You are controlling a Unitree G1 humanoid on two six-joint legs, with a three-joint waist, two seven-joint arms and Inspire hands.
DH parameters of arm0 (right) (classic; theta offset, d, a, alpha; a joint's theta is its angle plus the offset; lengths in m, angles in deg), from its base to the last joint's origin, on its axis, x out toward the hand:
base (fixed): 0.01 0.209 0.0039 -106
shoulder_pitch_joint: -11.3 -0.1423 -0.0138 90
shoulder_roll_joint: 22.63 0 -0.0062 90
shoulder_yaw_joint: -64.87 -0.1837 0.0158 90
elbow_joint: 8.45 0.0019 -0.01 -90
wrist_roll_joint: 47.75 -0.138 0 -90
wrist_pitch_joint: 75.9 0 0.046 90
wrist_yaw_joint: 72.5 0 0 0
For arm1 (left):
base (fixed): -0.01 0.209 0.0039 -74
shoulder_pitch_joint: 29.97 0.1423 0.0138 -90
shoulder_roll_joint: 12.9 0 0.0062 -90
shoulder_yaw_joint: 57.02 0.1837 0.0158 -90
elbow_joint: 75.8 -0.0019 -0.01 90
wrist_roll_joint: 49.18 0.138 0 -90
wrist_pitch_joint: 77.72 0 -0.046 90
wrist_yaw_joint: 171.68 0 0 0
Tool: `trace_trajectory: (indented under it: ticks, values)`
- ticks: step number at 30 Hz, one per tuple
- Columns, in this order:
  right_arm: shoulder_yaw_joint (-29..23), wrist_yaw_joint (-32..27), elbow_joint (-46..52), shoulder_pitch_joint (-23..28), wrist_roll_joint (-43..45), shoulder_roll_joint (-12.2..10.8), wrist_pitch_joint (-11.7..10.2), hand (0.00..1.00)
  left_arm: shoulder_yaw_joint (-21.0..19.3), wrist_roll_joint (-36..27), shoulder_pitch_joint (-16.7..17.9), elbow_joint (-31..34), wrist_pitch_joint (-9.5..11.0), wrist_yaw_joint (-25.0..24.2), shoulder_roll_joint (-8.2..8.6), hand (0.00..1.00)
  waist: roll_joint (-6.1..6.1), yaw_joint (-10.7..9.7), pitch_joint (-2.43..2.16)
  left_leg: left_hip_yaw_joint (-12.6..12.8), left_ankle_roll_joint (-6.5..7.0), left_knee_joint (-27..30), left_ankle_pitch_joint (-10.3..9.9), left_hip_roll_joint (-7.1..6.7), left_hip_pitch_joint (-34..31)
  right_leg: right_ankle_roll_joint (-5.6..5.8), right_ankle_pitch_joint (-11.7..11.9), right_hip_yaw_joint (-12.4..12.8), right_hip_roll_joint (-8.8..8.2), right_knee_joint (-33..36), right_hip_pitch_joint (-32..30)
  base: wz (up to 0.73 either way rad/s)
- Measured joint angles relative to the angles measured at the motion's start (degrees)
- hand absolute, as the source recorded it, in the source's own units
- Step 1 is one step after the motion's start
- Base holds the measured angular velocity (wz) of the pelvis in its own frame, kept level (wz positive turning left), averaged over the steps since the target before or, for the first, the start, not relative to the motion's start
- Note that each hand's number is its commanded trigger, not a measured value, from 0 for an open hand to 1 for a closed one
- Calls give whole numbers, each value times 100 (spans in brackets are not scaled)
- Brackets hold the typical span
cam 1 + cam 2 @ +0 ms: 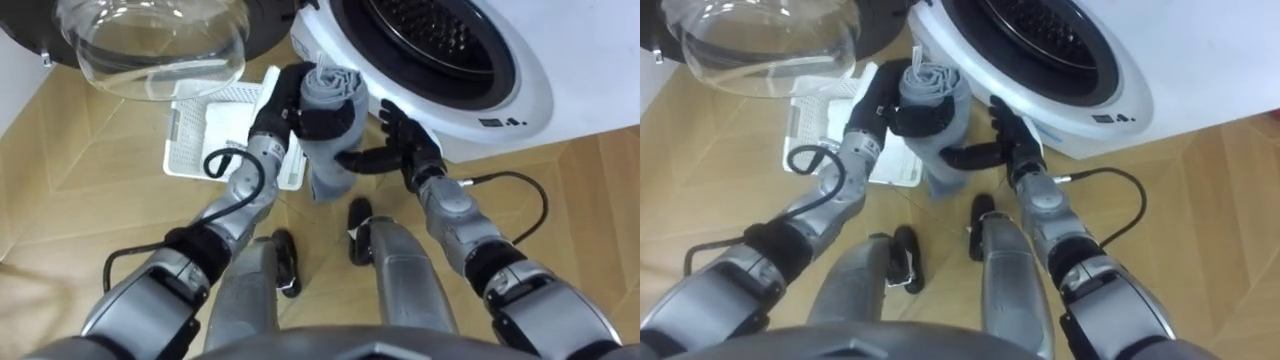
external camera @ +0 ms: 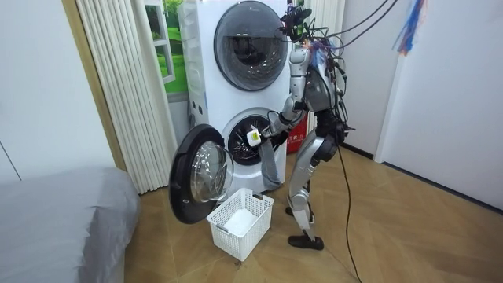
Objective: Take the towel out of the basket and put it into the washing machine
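Gripping towel (image 1: 327,170) in left hand (image 1: 285,100), steadying with splayed right hand (image 1: 405,140), up at open washer (image 1: 520,90), not yet inside.

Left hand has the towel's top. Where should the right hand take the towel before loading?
Take the towel by its hanging tail, just below the left hand and its bunched grip. Come from the robot's right, where the open right hand is beside it. The cloth hangs limp and narrow there, so fingers can probably close round it and lift it toward the drum.
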Motion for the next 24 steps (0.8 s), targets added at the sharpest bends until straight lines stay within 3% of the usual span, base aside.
trace_trajectory:
  ticks: [3, 9, 13, 18, 24]
  values:
    - [-77, 51, 15, 95, 7, 14, -4, 0, -18, -831, 69, 0, -49, -514, -96, 100, 1, 29, 0, 4, 3, -22, 1, 15, -7, 3, 37, -26, 19, -105, 13, -3]
    - [-102, 169, 48, 151, -39, 21, -36, 0, -37, -1720, 104, 110, -162, -881, -209, 100, 7, 38, -3, 5, 4, -67, 0, 0, -8, 14, 49, -5, 33, -143, 18, 0]
    - [-110, 285, 49, 160, -120, 26, -164, 0, -163, -1989, 139, 463, -277, -1097, -328, 100, 25, 35, -9, -34, 4, -56, -1, 58, -45, 13, 50, -43, 44, -166, 19, 3]
    - [-162, 289, 44, 143, 61, -36, -145, 0, -387, -2114, 133, 1178, -337, -1801, -307, 100, 72, 127, -20, -83, 3, 5, -2, 82, -107, 7, 52, -144, 39, -180, 28, 7]
    - [-218, 354, 26, 264, 202, -32, -108, 0, -529, -2286, 127, 1337, -586, -2256, -231, 100, 149, 185, -36, -134, 4, 9, 0, 79, -87, 0, 56, -196, 23, -193, 78, 3]
